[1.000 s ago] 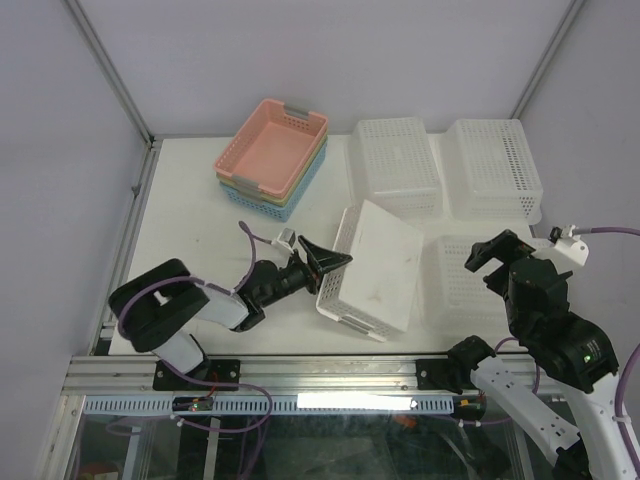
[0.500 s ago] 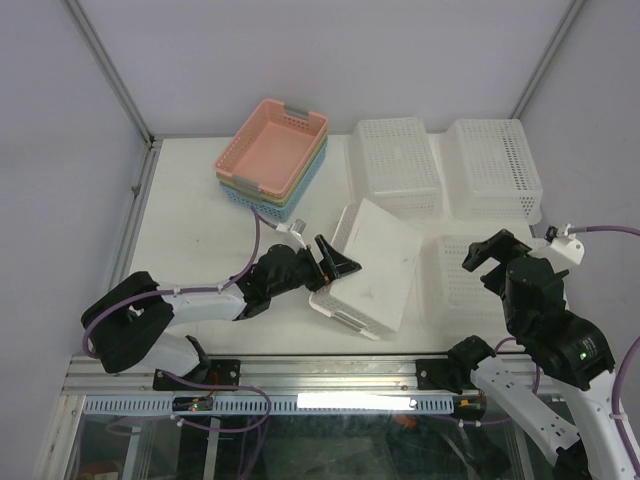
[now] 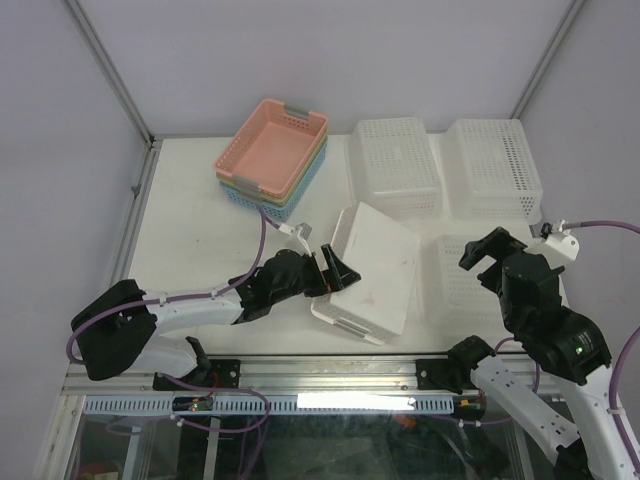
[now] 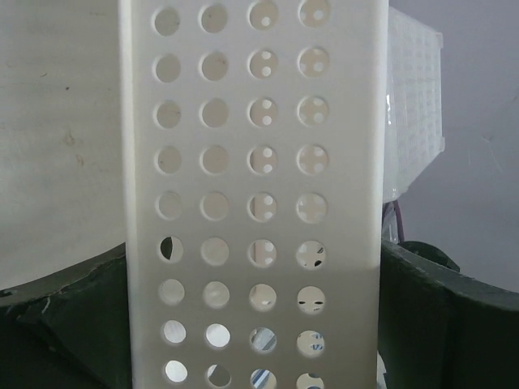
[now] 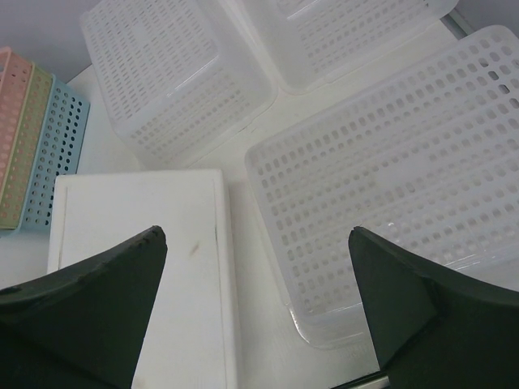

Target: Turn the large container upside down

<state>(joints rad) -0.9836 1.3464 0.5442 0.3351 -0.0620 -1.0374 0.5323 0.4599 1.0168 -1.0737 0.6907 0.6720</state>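
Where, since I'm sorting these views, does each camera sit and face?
Top external: high behind the robot, looking down on the white table; left gripper and right gripper show.
Left wrist: facing the large white perforated plastic container's side close up, between its own fingers.
Right wrist: raised, looking down on that container and translucent white mesh baskets; its fingers show.
Shared: the container.
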